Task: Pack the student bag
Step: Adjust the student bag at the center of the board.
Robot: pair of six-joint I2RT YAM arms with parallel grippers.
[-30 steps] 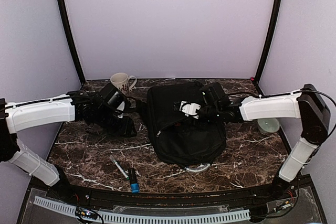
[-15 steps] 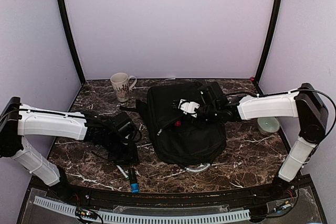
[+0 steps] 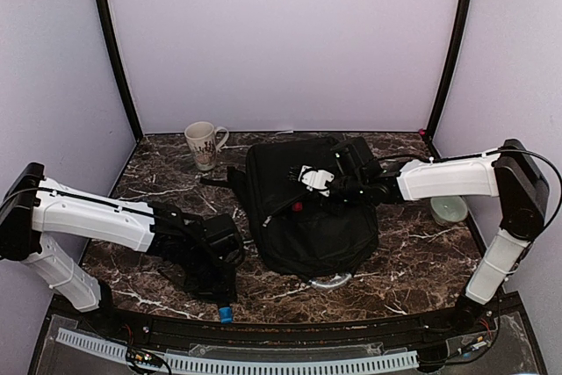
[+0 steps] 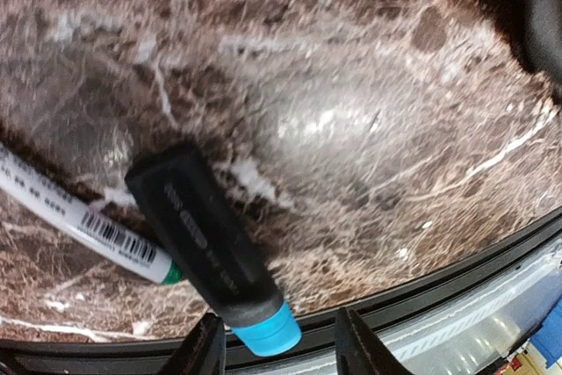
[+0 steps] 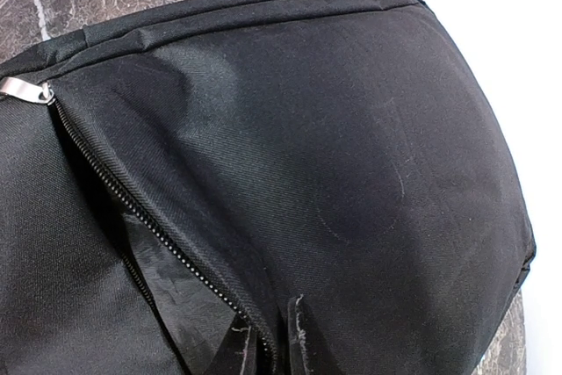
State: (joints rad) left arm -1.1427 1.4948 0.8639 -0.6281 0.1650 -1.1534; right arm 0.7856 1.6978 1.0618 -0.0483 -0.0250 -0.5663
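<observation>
Black fabric pretty much fills the right wrist view: the student bag (image 3: 307,226) lies flat mid-table on the brown marble table (image 3: 413,261), right under the right gripper (image 5: 277,344). Its fingers are pinched tight on the bag's cloth at the edge of the zipper (image 5: 114,191). That zipper runs up and away from them to a silver pull (image 5: 22,88), and the gap beside it shows dark lining and something red, but I can't tell what it is. A grey loop handle (image 3: 329,283) pokes out on the bag's near side. Well behind the left gripper (image 4: 279,353) stands a cream mug (image 3: 203,143) with a dark print I can't read, inside not visible. A pale green round thing (image 3: 449,210) sits off to the right of the right wrist. The left gripper's fingers are spread, one on each side of the blue end of a black marker (image 4: 206,243), not squeezing it. The marker's barrel has print, too blurry to read. Touching it, just outside the fingers, lies a white pen (image 4: 79,217) with a barcode sticker and tiny unreadable text.
</observation>
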